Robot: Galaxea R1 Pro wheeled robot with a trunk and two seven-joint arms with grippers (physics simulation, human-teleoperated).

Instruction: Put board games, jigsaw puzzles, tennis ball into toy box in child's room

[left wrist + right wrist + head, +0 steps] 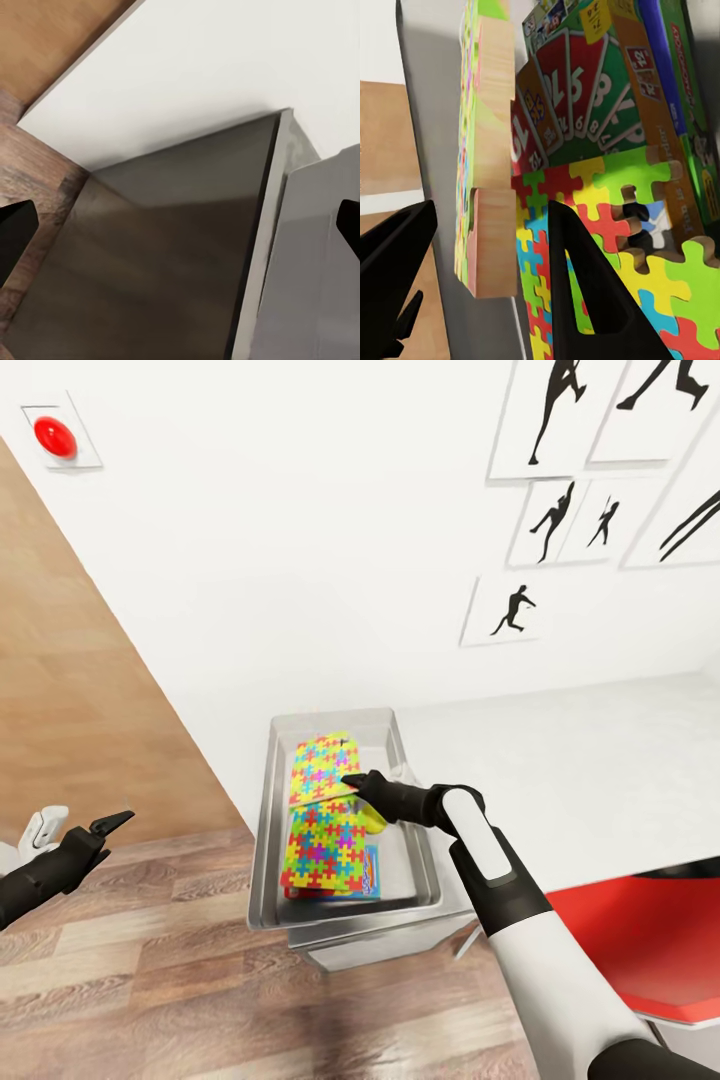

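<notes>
White wall [300,560] behind, with black sports pictures [560,510] and a red round button [55,437] up high. Wood-plank floor [150,980] below, brown door [70,690] at the side.

Pale grey toy box [268,830] at the end of the light grey tabletop [580,760], partly over its edge. Inside the toy box: two jigsaw puzzles. One puzzle slab [322,768] tilted up at the far end, wooden edge clear in the right wrist view [491,150]. Other puzzle slab [325,850] flat, nearer. Under the flat slab, a light-blue game box [370,875] peeking out. In the right wrist view, a flat puzzle [607,247] lying over a card-picture game box [585,82] and a green-edged game box [690,97]. Bit of yellow-green [374,819] beside the right arm, maybe the tennis ball, hard to tell.

Right tool [352,780] reaching into the toy box, fingers spread wide on both sides of the tilted slab's edge, touching or not cannot be told. One dark finger [585,300] over the flat puzzle, close to the tilted one.

Left tool [112,823] held out over the floor, well apart from the toy box, fingers spread, pinching nothing. In the left wrist view, two dark fingertips [15,232] at the sides, with the grey toy box wall [300,270] and a dark cabinet side [165,247] ahead.

Red seat [640,940] under the tabletop, near the right arm.
</notes>
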